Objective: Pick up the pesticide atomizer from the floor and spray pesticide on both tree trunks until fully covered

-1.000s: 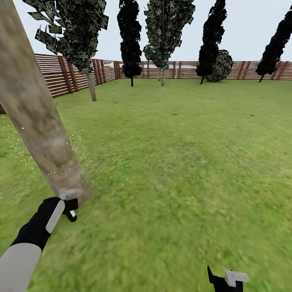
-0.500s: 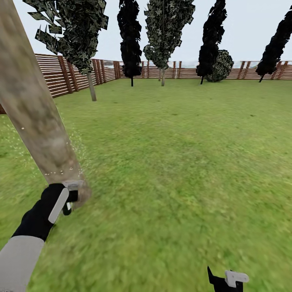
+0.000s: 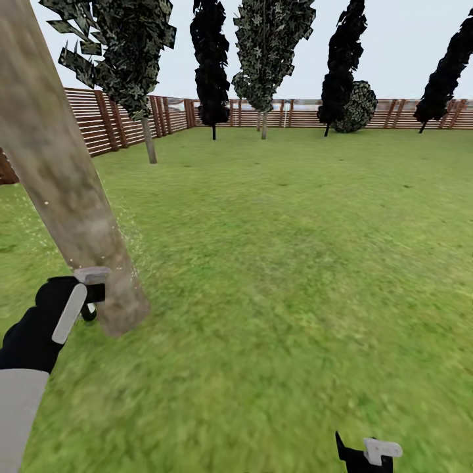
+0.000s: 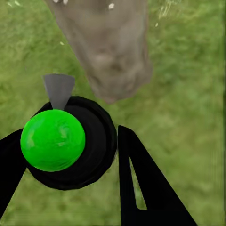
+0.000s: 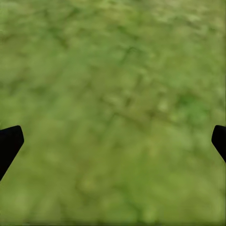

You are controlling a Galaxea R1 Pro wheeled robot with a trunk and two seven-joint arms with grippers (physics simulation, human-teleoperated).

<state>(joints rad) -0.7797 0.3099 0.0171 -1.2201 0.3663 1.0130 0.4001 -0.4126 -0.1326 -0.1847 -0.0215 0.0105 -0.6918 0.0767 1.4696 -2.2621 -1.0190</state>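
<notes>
One left tool point(image 4: 70, 155) gripping atomizer point(image 4: 53, 140), beside tree trunk point(image 3: 62, 184)

Right wrist view. Beneath my right gripper point(image 5: 113, 141) lies the lawn point(image 5: 117, 84) of the garden: mottled green grass with yellowish and darker patches, blurred throughout, reaching every edge of the frame. My two black fingertips point(image 5: 9, 143) enter as dark wedges from opposite sides of the frame, one at each edge and at about the same height. They stand far apart, with bare grass showing across the whole gap between them and nothing held.
</notes>
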